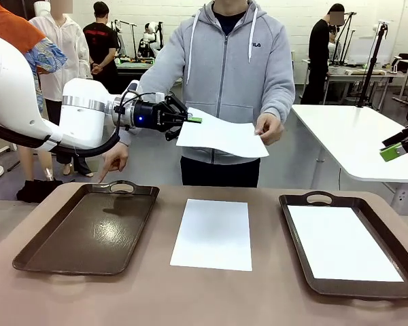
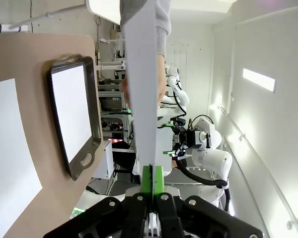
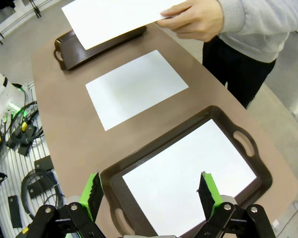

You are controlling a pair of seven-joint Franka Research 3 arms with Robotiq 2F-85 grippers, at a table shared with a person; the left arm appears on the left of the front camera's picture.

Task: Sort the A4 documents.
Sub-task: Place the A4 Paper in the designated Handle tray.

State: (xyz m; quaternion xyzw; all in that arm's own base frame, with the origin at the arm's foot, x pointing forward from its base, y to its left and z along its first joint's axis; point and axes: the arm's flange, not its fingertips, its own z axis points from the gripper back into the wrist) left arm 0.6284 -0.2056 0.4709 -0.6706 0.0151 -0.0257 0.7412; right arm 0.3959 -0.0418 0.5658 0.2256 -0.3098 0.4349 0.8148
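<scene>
One sheet (image 1: 343, 243) lies in the right tray (image 1: 360, 291). A second sheet (image 1: 213, 233) waits on the table (image 1: 156, 299) between the trays. The left gripper (image 1: 194, 120) pinches a third sheet (image 1: 221, 136) in the air, and the person's hand (image 1: 268, 128) holds it too. The right gripper (image 3: 150, 191) gapes wide, holding nothing.

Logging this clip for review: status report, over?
Left gripper shut on plain white A4 paper sheet, person's hand holding opposite edge. Right gripper open over dark brown rectangular tray. Path unobstructed.
</scene>
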